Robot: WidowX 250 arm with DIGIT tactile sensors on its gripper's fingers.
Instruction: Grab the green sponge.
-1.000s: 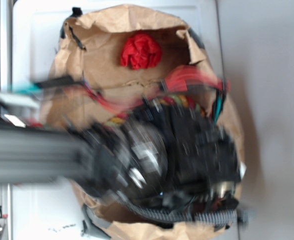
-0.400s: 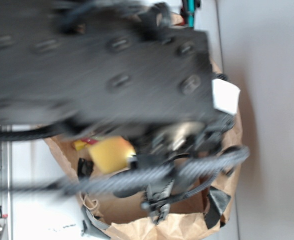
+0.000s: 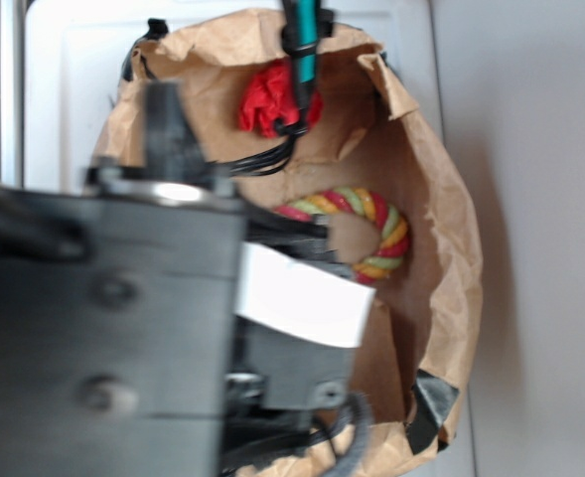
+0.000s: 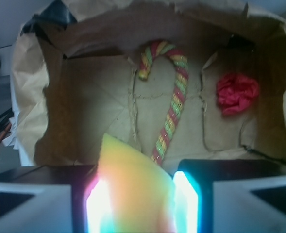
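Closed on the green sponge (image 4: 133, 187), the end effector (image 4: 138, 204) shows in the wrist view with a finger (image 4: 96, 206) on either side of the block, both lit bright at their inner faces and pressed against it. That sponge is really a yellow foam piece, with a pointed upper corner and a sloping top edge; it sits between the fingers at the bottom of the wrist view, lifted clear above the floor of the brown paper bag (image 4: 36, 97). From the exterior view the sponge is hidden behind the black arm (image 3: 103, 338), so only the wrist camera confirms the hold.

On the bag floor below lie the striped rope cane (image 4: 171, 109), its hook toward the far wall, and the red ruffled paper ball (image 4: 237, 93) well apart to its right. Neither touches the sponge.

Foam like this is probably very light and soft, giving under the squeeze rather than slipping; it is not fragile. The flat opposite faces are the sensible place to hold, near the middle, as appears to be the case here. Judging by this, the grab itself looks done
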